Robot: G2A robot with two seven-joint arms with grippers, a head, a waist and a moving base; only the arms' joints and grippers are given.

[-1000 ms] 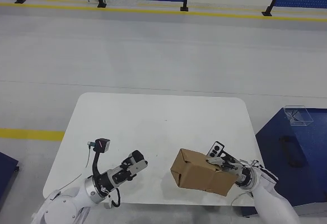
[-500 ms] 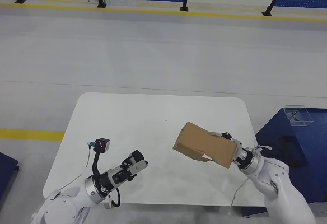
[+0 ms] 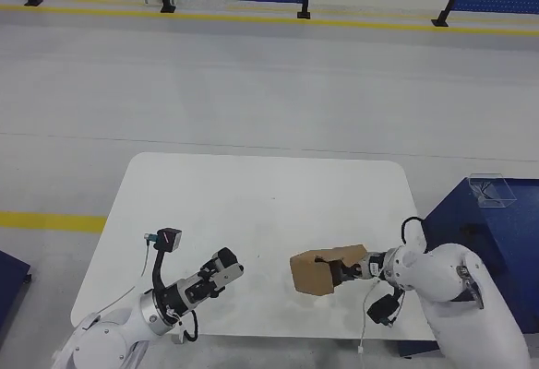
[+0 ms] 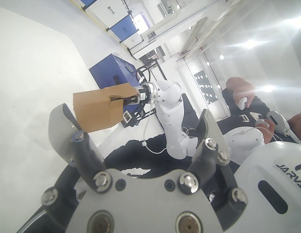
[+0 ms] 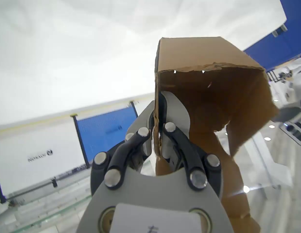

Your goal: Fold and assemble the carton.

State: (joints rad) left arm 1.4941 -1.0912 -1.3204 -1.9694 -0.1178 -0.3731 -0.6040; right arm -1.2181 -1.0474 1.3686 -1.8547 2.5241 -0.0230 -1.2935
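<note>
Swinging carton (image 3: pixel 325 269) down from its raised tilt to low over the near right of table (image 3: pixel 251 203), right gripper (image 5: pixel 160 122) pinching one side wall. Left gripper (image 3: pixel 225 265) spread, idle, well apart. Reoriented only; probably no flaps closed yet.

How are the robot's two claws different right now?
The left metal-fingered gripper is open; the right metal-fingered gripper is shut. The left holds nothing; the right pinches one wall of the brown cardboard carton. The left is over the white table's near-left part; the right, over its near-right. Both are built alike.
</note>
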